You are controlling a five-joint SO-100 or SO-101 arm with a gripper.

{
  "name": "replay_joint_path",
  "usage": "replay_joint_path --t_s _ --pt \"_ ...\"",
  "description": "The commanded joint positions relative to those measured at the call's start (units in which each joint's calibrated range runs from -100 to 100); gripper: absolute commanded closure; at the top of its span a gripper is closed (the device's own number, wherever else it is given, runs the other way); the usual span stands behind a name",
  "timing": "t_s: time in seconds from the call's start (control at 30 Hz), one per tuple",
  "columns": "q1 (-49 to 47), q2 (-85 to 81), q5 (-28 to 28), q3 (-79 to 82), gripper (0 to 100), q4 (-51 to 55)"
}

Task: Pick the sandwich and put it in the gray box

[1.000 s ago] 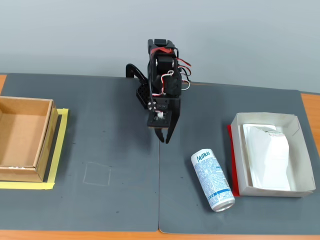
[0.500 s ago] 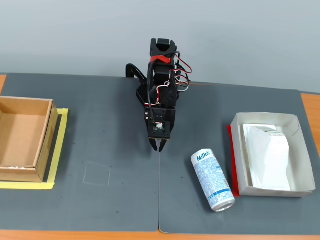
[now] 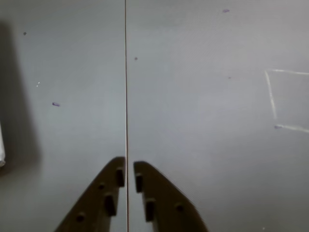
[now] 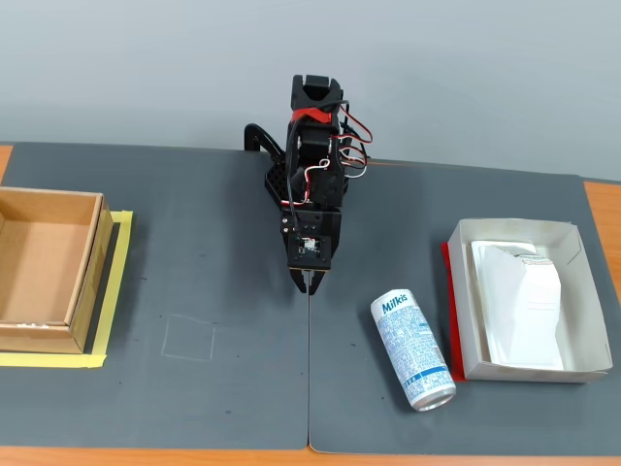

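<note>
Sandwich (image 4: 524, 306): a flat white blister pack with a raised centre, laid inside the gray box; a small printed label is seen at its far end in the fixed view.
Gray box (image 4: 464, 320): a shallow whitish tray with low walls, placed at the right of the dark mat (image 4: 223, 379); a red strip is seen along its left side. Only the sandwich is held in it.
Can (image 4: 412, 349): a blue-and-white Milkis can, laid on its side just left of the gray box.
Gripper (image 4: 309, 283): pointed down over the mat seam (image 3: 126, 72), well apart from the gray box; in the wrist view (image 3: 127, 171) the jaws are drawn nearly together with nothing between them.
Cardboard box (image 4: 85, 291): a deeper brown box at the left edge, framed by yellow tape (image 4: 118, 291); nothing is seen in the visible part of its interior.
Chalk square (image 4: 188, 339): a faint outline drawn on the mat, between gripper and cardboard box.
</note>
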Motion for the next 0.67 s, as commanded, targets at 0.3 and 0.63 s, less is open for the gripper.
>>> replay_joint_path --t_s 0.3,0.63 --pt "0.01 -0.6 0.0 0.18 98 -1.34" --pt "-0.21 -0.6 0.15 0.18 98 -1.34"
